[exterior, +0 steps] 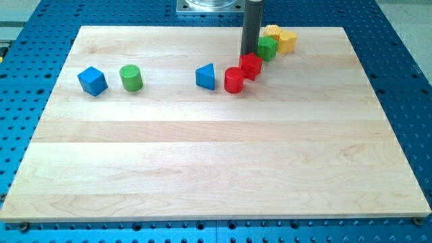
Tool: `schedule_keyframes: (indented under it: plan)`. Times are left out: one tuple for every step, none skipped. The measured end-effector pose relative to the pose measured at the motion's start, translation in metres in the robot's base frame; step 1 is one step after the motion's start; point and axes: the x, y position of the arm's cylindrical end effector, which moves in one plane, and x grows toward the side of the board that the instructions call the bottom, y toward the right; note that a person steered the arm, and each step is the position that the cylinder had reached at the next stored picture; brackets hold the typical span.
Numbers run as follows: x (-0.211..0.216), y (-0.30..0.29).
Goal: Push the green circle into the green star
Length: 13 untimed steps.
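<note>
Camera view | my tip (249, 54) sits at the red blocks near the green star (267, 48), no pincer fitted, nothing held | green circle (131, 77) far off toward the view's left beside the blue cube (92, 81) | push not yet begun, whole run left.

My rod (252, 27) ran out of the view's top edge, so its upper part was cut off. My tip (250, 54) sat just behind the red block (251, 65), and I could not tell whether they touched. The green star (267, 48) hid part of the yellow blocks (281, 38) behind it, whose shapes were unclear.
</note>
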Motion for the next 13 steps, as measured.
schedule_keyframes:
  plan:
    - [-0.001,-0.012]
    - [-0.001,-0.087]
    - [0.01,-0.151]
    - [0.031,-0.183]
    - [0.032,-0.239]
    - [0.069,-0.276]
    - [0.118,-0.26]
    - [0.081,-0.245]
    - [0.032,-0.208]
    - [0.029,-0.153]
    - [0.027,-0.097]
    - [0.05,-0.07]
    - [0.038,-0.05]
